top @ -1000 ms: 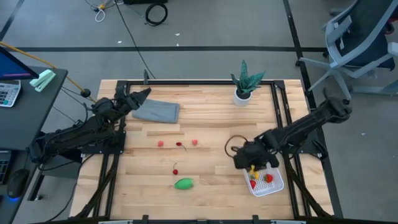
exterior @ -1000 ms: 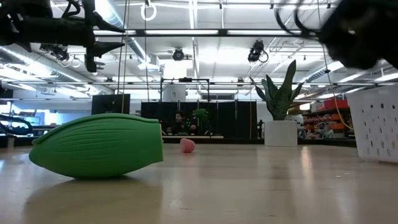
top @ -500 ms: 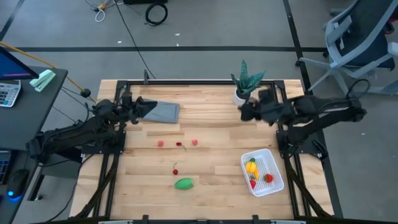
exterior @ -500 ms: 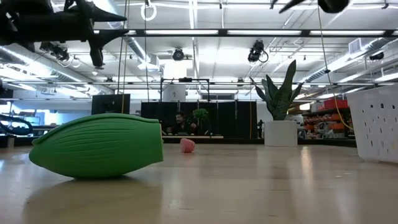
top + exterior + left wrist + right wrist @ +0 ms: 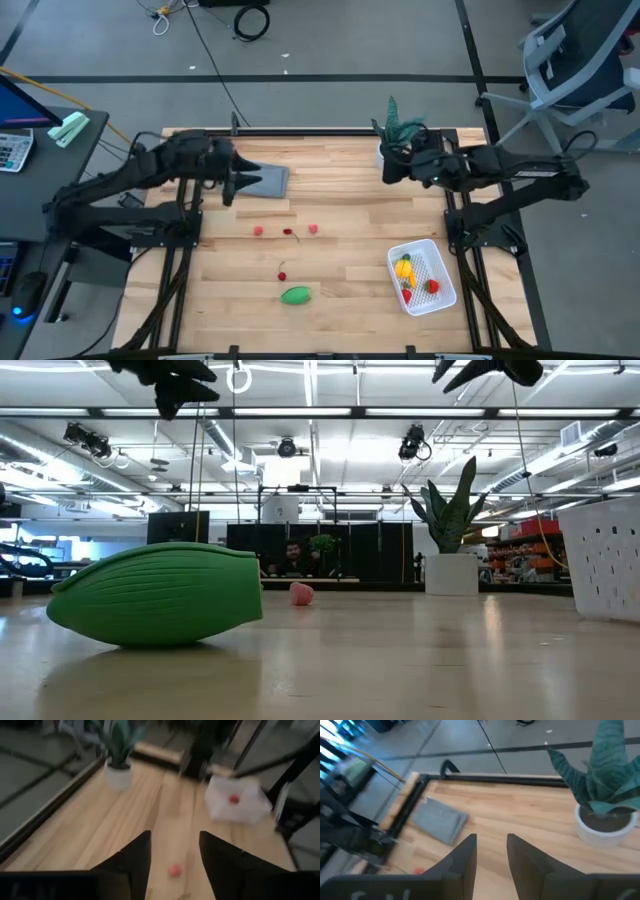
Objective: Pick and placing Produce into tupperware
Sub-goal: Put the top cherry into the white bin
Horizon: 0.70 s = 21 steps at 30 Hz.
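Observation:
The white basket [image 5: 438,290] sits near the table's right near corner and holds a yellow piece [image 5: 403,267] and red pieces [image 5: 431,286]. On the wood lie two pink pieces [image 5: 258,230] [image 5: 313,228], a dark red one [image 5: 290,233], a small red one [image 5: 282,274] and the green oval [image 5: 295,295], which rests on its side. My left gripper [image 5: 231,186] hangs open in the air at the grey cloth's left end. My right gripper [image 5: 387,170] hangs open beside the potted plant. The left wrist view shows the basket [image 5: 235,806] and a pink piece [image 5: 174,870] ahead of the open fingers.
A grey folded cloth [image 5: 262,180] lies near the far left corner, and a spiky potted plant [image 5: 392,148] stands at the far edge, close to my right gripper. Black rails frame the table. In the low view the green oval [image 5: 155,595] fills the foreground.
My right gripper has risen from over the basket and swung toward the far edge, ending beside the plant. My left arm has lifted, and its gripper has moved a little toward the table's middle, over the cloth's left end. The produce on the wood has kept still.

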Tool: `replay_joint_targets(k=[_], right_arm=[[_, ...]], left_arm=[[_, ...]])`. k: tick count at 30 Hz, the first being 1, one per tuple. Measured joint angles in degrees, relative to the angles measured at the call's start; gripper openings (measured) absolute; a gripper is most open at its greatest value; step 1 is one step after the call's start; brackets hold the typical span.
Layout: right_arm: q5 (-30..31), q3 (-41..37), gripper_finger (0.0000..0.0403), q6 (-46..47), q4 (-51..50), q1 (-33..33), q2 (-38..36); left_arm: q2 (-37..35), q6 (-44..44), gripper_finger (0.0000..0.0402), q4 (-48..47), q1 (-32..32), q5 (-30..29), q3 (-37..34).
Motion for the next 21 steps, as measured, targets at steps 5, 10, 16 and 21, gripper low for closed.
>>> replay_joint_targets(k=[5, 10, 16, 21], right_arm=[[-2.8, -0.1, 0.0114, 0.0, -0.2, 0.0, 3.3], [-5.4, -0.1, 0.0114, -0.8, -0.2, 0.0, 6.8], [-7.3, -0.1, 0.0114, -1.1, -0.2, 0.0, 9.6], [-7.3, -0.1, 0.0114, -2.4, -0.2, 0.0, 10.0]], left_arm=[[10.3, 3.3, 0.0195, -6.8, -0.5, 0.0, 7.5], [20.1, 11.0, 0.0192, -7.3, -3.1, 0.1, 8.5], [31.5, 12.5, 0.0180, -7.0, -7.2, 0.1, 8.5], [39.4, 12.6, 0.0176, -7.2, -11.1, 0.1, 8.5]])
